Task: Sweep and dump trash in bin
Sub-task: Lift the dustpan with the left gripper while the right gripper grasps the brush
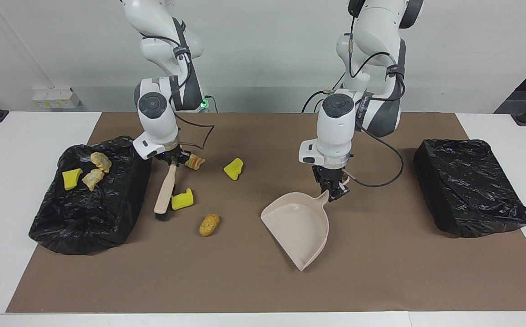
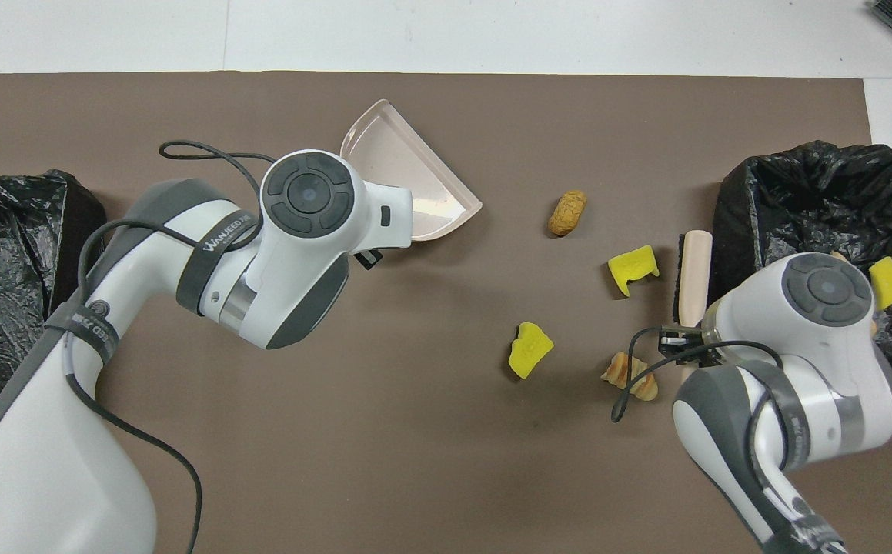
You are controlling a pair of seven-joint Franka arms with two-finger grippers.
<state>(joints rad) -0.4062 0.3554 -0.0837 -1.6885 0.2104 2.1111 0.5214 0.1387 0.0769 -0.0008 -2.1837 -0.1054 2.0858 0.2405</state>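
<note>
Right gripper (image 1: pixel 172 160): we pinch the brush (image 1: pixel 163 194), bristles down beside the trash (image 1: pixel 182 200) to sweep.
Left gripper (image 1: pixel 334 191): we clamp the dustpan (image 1: pixel 298 225), mouth angled to receive.

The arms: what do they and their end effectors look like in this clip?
Both arms are glossy white with dark grey joint bands and round dark grey caps at the joints. The left arm bears grey lettering on a band. A thin black cable loops loosely beside each wrist. The left end effector and the right end effector are small, black and two-fingered, below a silver ring. A green light glows near the right arm's base.
</note>
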